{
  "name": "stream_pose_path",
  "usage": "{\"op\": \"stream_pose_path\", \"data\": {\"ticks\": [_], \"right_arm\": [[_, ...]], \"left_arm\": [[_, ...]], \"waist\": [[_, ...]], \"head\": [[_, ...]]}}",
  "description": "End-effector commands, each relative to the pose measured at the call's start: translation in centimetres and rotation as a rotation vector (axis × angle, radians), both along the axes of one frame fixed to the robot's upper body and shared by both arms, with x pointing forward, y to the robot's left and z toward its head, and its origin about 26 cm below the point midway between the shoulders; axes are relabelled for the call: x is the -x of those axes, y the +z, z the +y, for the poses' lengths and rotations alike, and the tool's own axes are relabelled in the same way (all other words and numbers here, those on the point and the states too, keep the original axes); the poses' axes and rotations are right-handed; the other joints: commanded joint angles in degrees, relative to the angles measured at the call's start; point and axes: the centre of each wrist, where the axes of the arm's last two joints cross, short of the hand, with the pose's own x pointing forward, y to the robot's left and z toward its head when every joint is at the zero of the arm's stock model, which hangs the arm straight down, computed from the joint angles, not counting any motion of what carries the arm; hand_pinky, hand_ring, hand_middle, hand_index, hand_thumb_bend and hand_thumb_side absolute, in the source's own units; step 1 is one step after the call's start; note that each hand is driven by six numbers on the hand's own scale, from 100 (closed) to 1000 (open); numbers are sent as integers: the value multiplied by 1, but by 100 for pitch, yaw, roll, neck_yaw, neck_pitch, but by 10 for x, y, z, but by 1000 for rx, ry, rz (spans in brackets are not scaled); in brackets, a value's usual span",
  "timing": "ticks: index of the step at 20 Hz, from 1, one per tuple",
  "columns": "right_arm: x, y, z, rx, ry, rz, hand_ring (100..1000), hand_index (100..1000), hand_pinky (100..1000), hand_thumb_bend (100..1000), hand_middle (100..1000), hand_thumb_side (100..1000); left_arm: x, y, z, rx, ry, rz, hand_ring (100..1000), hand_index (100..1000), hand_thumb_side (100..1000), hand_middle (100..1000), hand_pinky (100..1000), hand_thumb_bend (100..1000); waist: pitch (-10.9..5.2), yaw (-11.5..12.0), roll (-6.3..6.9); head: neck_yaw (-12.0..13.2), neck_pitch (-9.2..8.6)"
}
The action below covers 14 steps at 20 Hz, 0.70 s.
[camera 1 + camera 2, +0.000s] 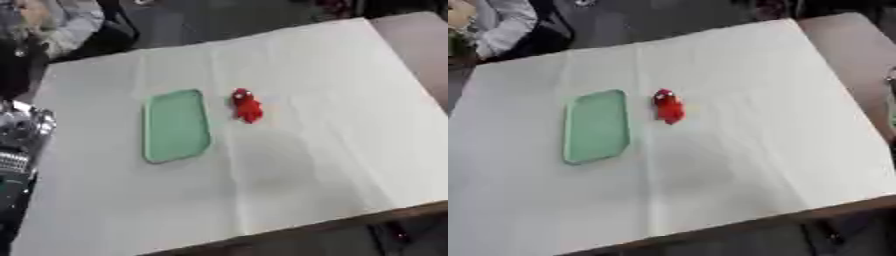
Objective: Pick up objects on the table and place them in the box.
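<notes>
A small red toy figure [246, 106] with a pale spot at its top lies on the white cloth near the middle of the table. Just to its left lies a flat green tray [177, 125] with rounded corners and nothing in it; a narrow gap separates the two. A silver and black part of my left arm or hand [19, 140] shows at the left edge of the left eye view, well away from the toy and beside the table's left side. A silver part of my right arm or hand shows at the right edge of the right eye view.
The white cloth [306, 165] covers the table, whose brown front edge [350, 225] runs along the bottom right. A second brown surface [850, 55] adjoins the far right. A seated person shows at the far left corner.
</notes>
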Motion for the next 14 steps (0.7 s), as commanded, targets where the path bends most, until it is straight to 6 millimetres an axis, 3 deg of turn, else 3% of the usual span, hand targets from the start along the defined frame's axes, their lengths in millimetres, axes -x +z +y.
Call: {"op": "stream_pose_path", "data": {"ticks": [1,6,7,8,9,10,11,12,13,14], "right_arm": [[4,11,0,19,2,-40,1000,507,194,100,318,493],[4,11,0,12,2,-36,1000,506,194,100,322,502],[3,10,0,-1,2,-22,1000,517,204,100,330,578],[4,9,0,-17,1,-1,1000,512,201,100,327,562],[3,7,-1,-27,-9,41,1000,574,266,100,347,623],[3,6,0,-25,-33,93,1000,558,248,100,338,615],[3,6,0,-8,-67,139,1000,640,352,100,391,669],[3,6,1,29,-115,184,1000,633,344,100,386,663],[4,7,2,72,-164,213,1000,688,428,100,426,715],[4,9,3,128,-218,237,1000,700,449,100,437,732]], "left_arm": [[2,11,4,-21,5,-30,433,678,767,586,417,430],[2,11,4,-22,5,-29,433,678,766,586,417,430],[2,10,4,-22,5,-29,433,678,766,586,417,430],[2,10,4,-22,5,-29,433,678,766,586,417,430],[2,10,4,-22,6,-28,433,678,766,586,419,430],[2,10,4,-21,5,-27,433,678,766,586,418,430],[2,10,4,-22,5,-26,433,678,766,586,418,430],[2,10,4,-24,3,-25,433,678,766,586,418,430],[2,10,4,-26,0,-24,434,678,766,587,421,431],[2,10,3,-27,-4,-25,435,678,766,587,422,431]], "waist": [[-51,1,-23],[-49,5,-22],[-48,14,-23],[-50,26,-24],[-53,50,-25],[-63,82,-28],[-72,113,-36],[-82,144,-47],[-92,164,-60],[-104,179,-74]], "head": [[7,-4],[26,-4],[48,-4],[61,-4],[72,-4],[71,-4],[51,-4],[8,-4],[-48,-4],[-132,-4]]}}
